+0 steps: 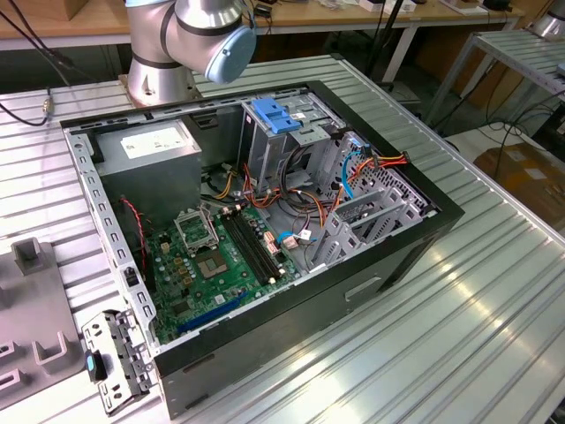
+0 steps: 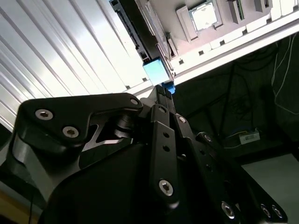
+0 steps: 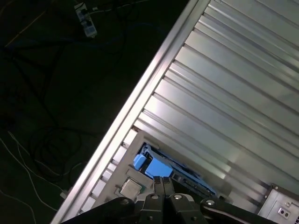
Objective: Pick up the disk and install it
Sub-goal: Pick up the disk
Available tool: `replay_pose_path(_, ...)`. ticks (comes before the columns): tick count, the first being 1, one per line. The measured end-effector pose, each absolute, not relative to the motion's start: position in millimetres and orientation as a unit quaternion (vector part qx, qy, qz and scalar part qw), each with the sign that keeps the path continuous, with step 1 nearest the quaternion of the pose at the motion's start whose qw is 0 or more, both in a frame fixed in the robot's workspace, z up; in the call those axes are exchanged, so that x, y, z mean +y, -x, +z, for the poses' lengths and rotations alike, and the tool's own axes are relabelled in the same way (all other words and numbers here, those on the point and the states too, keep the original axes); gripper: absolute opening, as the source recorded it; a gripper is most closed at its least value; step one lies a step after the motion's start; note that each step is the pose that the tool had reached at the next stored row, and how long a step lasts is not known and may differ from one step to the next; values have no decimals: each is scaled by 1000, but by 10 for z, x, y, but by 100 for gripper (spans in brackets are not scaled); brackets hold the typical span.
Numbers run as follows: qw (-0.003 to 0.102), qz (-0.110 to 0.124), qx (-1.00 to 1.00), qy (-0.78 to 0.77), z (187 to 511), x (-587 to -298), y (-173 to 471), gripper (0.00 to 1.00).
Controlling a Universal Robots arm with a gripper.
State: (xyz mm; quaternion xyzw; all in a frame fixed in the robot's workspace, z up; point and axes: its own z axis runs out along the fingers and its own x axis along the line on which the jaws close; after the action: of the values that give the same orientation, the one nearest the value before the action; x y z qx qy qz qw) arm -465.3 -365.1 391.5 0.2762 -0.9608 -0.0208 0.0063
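Outside the exterior view of the open computer case, the disk (image 1: 115, 358) stands on its edge in a grey fixture by the table's edge; it is silver-grey metal with a blue rail. Both wrist views look down on its thin dark edge and blue rail end (image 3: 152, 167) (image 2: 156, 71). My gripper (image 3: 163, 179) (image 2: 164, 88) hangs above that blue end, its two black fingers pressed together with nothing between them. Whether the tips touch the rail cannot be told.
The case holds a green motherboard (image 1: 212, 265), a grey power-supply box (image 1: 146, 146), a tall cage with a blue latch (image 1: 274, 119) and a grey drive cage (image 1: 371, 212) with cables. The fixture carries a processor chip (image 3: 130, 188). The table edge (image 3: 140, 98) drops to a dark floor.
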Motion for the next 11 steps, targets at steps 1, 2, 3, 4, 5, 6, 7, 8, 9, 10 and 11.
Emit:
replay_pose_path(1, 6, -21, -960, -278, 3915, -3651, 4653, 11)
replay_pose_path(2, 6, -21, -960, -279, 3915, -3651, 4653, 11)
replay_pose_path(3, 6, -21, -960, -280, 3915, -3651, 4653, 11)
replay_pose_path(4, 6, -21, -960, -280, 3915, -3651, 4653, 11)
replay_pose_path(5, 6, -21, -960, -280, 3915, -3651, 4654, 11)
replay_pose_path(6, 6, -21, -960, -280, 3915, -3651, 4653, 11)
replay_pose_path(7, 6, -21, -960, -280, 3915, -3651, 4654, 11)
replay_pose_path(8, 6, -21, -960, -281, 3915, -3651, 4653, 11)
replay_pose_path(9, 6, -21, -960, -281, 3915, -3651, 4653, 11)
replay_pose_path(10, 6, -21, -960, -281, 3915, -3651, 4653, 11)
replay_pose_path(11, 6, -21, -960, -281, 3915, -3651, 4653, 11)
